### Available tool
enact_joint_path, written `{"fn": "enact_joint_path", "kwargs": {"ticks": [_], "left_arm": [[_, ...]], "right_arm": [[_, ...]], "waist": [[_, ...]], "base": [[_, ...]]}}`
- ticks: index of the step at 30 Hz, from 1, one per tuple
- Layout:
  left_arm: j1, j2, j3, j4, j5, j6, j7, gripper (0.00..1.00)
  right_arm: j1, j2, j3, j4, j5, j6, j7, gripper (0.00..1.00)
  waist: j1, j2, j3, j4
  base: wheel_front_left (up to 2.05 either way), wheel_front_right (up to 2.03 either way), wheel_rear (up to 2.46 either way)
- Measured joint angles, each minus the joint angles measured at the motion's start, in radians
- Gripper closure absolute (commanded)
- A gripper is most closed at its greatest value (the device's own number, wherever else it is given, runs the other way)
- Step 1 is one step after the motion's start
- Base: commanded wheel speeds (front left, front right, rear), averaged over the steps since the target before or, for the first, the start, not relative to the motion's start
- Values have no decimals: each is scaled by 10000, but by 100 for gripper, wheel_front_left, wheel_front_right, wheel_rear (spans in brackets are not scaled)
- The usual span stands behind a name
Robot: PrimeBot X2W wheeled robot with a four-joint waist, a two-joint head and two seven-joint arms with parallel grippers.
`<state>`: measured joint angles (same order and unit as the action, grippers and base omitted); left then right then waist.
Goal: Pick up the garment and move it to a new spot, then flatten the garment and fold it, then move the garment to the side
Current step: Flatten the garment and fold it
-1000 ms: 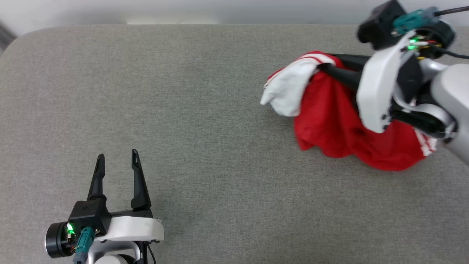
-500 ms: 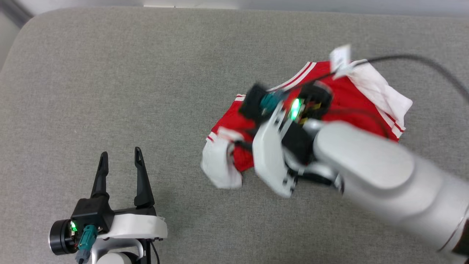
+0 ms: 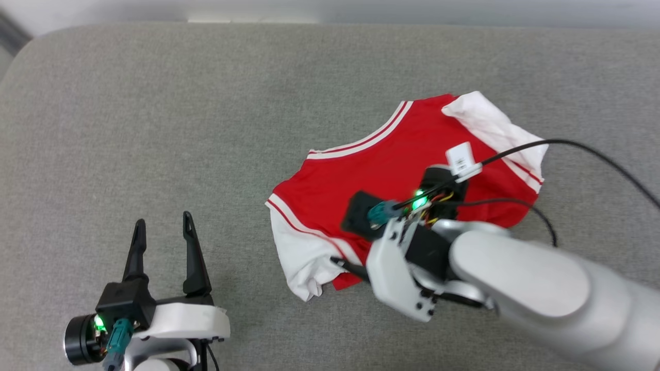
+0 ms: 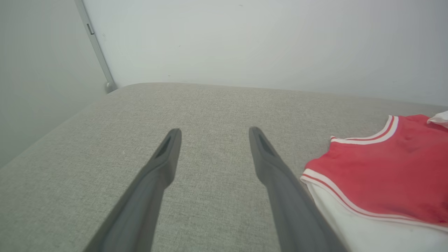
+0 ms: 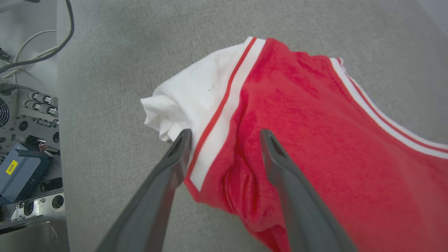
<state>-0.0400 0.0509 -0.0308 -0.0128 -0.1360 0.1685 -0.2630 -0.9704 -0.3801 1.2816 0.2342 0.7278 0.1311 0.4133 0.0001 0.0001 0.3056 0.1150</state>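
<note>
Item 1, garment (image 3: 392, 170): red short-sleeved T-shirt, white sleeves, red-and-white striped trim. Lies loosely spread, front or back not told, on the grey padded surface (image 3: 180, 129), right of centre in the head view. One white sleeve bunched at the near left corner, the other crumpled at the far right. Small dark speck on the near sleeve in the right wrist view

Item 2, right gripper (image 5: 225, 134): jaws wide apart, gripping nothing. Poised over the near left corner of the garment, one finger (image 5: 175, 157) at the edge of the white sleeve, the other over red fabric; touching or just above, cannot tell. Pale forearm (image 3: 515, 278) reaching in from the lower right of the head view, hiding part of the shirt's near edge

Item 3, left gripper (image 3: 164, 221): jaws wide apart, empty. Low left in the head view, over bare surface, apart from the garment on its right

Item 4, black cable (image 3: 593, 149) with white tag (image 3: 460, 159): arches from the right wrist above the shirt

Item 5, pale wall (image 4: 245, 35): behind the far edge of the surface

Item 6, grey box (image 5: 21, 178) with yellow label, among connectors and wires: beyond the surface's edge in the right wrist view
</note>
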Motion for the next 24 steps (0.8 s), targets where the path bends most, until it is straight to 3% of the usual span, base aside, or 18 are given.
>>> {"fn": "enact_joint_path", "kwargs": {"ticks": [5,13,19,24], "left_arm": [[336,0,115,-59,38,2,0,0],[539,0,90,-234,73,31,0,0],[494,0,-27,-453,71,35,0,0],[268,0,-125,-604,73,50,0,0]], "right_arm": [[-749,-1212,-67,-809,113,0,-823,0],[-1753,-2830,-1463,-1026,431,0,-1064,0],[-2339,-3555,-1766,-92,1016,0,378,0],[-2789,-3751,-1442,1024,1503,0,1941,0]], "waist": [[-1,0,-366,-257],[-1,0,-568,-508],[-1,0,-343,-396],[-1,0,0,-240]], "base": [[0,0,0],[0,0,0],[0,0,0],[0,0,0]]}}
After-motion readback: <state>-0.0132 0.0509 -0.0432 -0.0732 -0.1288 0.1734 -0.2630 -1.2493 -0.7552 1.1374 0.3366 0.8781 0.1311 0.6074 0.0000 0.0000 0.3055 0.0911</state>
